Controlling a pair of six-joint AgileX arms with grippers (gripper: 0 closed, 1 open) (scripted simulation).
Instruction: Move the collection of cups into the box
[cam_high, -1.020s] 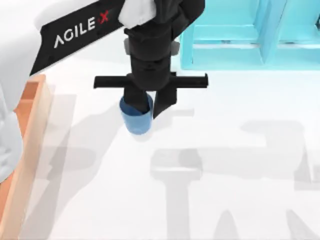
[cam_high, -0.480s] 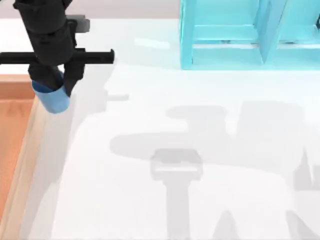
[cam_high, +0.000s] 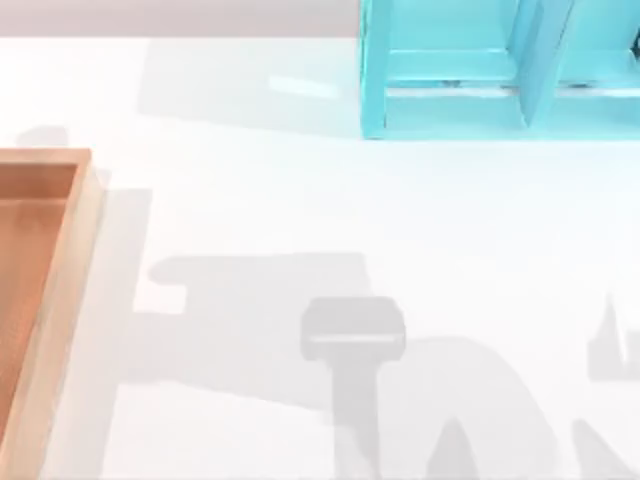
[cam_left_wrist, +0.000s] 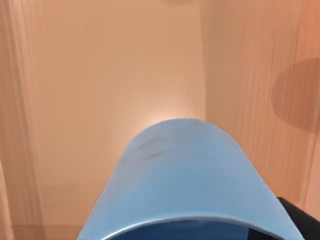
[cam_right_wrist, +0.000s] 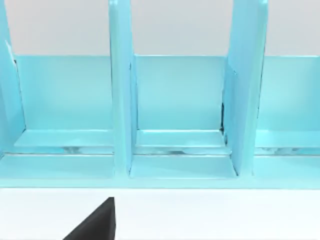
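Since half a second ago, the left arm and the bright blue tapered cup have gone out of the top view, off to the left where the box is.

From above, the white tabletop (cam_high: 300, 200) carries grey arm shadows. One corner of the big orange-brown wooden box (cam_high: 62, 260) with its paler thick rim sits at the left edge. A light-blue shelf frame (cam_high: 500, 90) stands at the far right.

The left wrist view looks down past the blue cup (cam_left_wrist: 185, 175), which hangs over the box floor (cam_left_wrist: 115, 75). Whether the left fingers grip it, I cannot tell.

The right wrist view faces the light-blue shelf frame (cam_right_wrist: 175, 100) and its dividers. A dark bit of the right fingers (cam_right_wrist: 97, 222) pokes in at the near edge; open or closed, I cannot tell.
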